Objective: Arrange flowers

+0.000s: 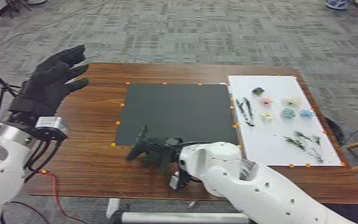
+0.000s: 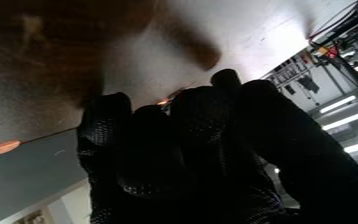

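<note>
One right robot hand (image 1: 161, 151), over mat (image 1: 177, 111) edge

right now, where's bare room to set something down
The black mat is bare between its far edge and the right hand; so is the brown table between the mat and the table's left edge. The white sheet is crowded with flowers, green sprigs and a black tool.

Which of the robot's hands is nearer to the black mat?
Right. The right hand is at the near edge of the black mat; the left hand is raised, off to the mat's left.
</note>
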Motion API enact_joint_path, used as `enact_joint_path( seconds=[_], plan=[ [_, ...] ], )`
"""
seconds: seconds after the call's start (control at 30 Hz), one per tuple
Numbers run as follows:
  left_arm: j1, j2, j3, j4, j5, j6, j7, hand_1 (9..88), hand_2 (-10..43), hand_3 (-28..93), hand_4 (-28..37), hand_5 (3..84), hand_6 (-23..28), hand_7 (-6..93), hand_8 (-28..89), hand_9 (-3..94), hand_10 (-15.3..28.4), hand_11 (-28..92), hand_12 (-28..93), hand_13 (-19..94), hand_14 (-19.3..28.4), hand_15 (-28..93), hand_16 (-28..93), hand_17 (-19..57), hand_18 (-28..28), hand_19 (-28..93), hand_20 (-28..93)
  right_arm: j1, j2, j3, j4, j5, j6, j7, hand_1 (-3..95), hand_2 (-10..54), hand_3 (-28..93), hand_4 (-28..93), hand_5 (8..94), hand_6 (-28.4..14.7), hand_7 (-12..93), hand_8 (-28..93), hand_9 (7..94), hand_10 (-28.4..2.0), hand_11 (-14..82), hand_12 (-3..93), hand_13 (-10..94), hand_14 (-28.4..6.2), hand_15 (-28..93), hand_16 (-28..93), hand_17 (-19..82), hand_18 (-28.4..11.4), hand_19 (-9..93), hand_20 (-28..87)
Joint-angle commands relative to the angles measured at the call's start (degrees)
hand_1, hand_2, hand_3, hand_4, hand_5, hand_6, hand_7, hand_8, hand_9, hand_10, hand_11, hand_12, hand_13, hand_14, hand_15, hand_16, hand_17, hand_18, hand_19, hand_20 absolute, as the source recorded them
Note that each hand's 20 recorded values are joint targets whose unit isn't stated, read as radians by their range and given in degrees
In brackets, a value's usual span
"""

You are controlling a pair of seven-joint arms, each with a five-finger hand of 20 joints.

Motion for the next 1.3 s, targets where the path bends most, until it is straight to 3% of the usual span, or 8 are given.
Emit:
enact_joint_path(
  seconds=[0.03,0.87,1.3],
  plan=[
    [-0.3,-0.01,0.16,0.13,-0.17,-0.04,-0.11,26.0,-7.2,70,-25.2,20.8,1.2,21.2,-9,13.5,8.3,13,22,4,11.4,37,-2,-14.5,19.9,39,10,0.8,-2.5,0.2,0.2,-2.0,-0.3,0.1,20.5,20.2,93,-9,40.5,2.1,16,-14,77.4,-12.3,66.8,37.5,78,-10.5,86,34,35,-23.5,88,44],
    [-0.7,-0.15,0.17,0.22,-0.09,0.39,-0.27,26.1,-7.1,70,-25.3,20.8,1.3,21.7,-10,13.6,8.4,12,22,4,11.4,36,-2,-14.5,19.9,38,10,2.3,-2.8,0.0,3.3,-3.8,-0.9,1.7,19.8,20.3,93,-10,40.4,2.5,17,-14,77.5,-12.3,66.6,37.3,78,-10.3,86,34,35,-23.3,88,44],
    [-1.4,-0.22,0.84,0.65,-0.13,0.18,-0.57,26.2,-7.1,70,-25.1,20.9,1.4,21.2,-9,13.5,8.3,12,22,4,11.4,35,-1,-14.6,19.9,38,10,2.5,-3.0,0.3,3.7,-2.2,1.3,2.6,19.1,19.8,93,-10,40.5,2.7,17,-14,77.3,-12.3,66.7,37.4,78,-10.3,86,34,35,-23.2,88,44]
  ],
)
